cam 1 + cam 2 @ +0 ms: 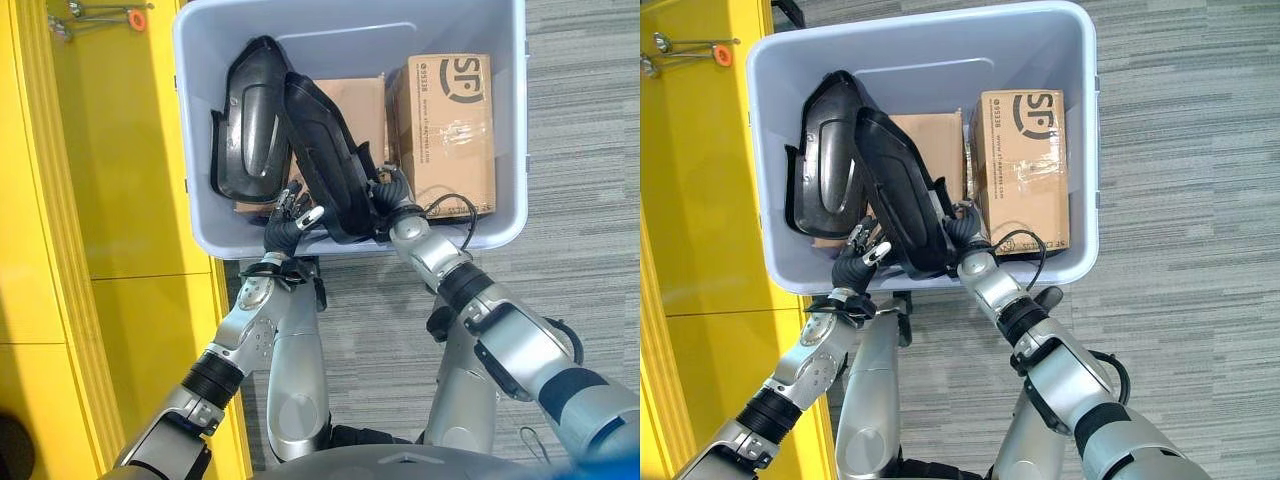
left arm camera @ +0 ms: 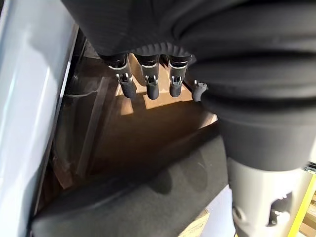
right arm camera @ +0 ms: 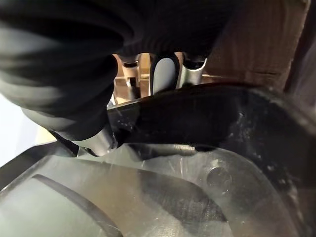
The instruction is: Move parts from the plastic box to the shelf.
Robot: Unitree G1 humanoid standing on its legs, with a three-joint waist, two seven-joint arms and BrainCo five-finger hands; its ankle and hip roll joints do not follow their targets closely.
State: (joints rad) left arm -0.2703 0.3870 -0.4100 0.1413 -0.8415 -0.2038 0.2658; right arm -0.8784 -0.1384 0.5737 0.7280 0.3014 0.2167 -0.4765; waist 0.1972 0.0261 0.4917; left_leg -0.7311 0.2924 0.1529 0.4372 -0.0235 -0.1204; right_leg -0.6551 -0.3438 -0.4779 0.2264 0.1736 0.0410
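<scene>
Fingers (image 3: 165, 74) of your right hand (image 1: 965, 232) are curled over the edge of the long black part (image 1: 902, 195), with the thumb on the other side of that edge, so this hand is clamped on it. You can see this best in the right wrist view, where the black rim of the part runs straight across between the fingers and the thumb.

Your left hand (image 1: 855, 262) sits at the near wall of the plastic box (image 1: 940, 60), just beside the lower end of the same long black part. Its fingers (image 2: 150, 86) hang straight and apart, over brown cardboard, and they hold nothing. Whether they touch the part you cannot tell from these views.

You have the long black part still inside the plastic box, leaning upward from the near wall toward the middle. A second black part (image 1: 250, 120) stands next to it, against the box's left wall, and the two touch or overlap along their sides. Behind them lies a flat brown carton (image 1: 930, 150), and to the right of that a taller cardboard box (image 1: 1025, 170) stands with tape across its top.

Your plastic box rests on the grey carpet floor (image 1: 1180, 200). A yellow shelf (image 1: 120, 180) runs along the left side of it.
</scene>
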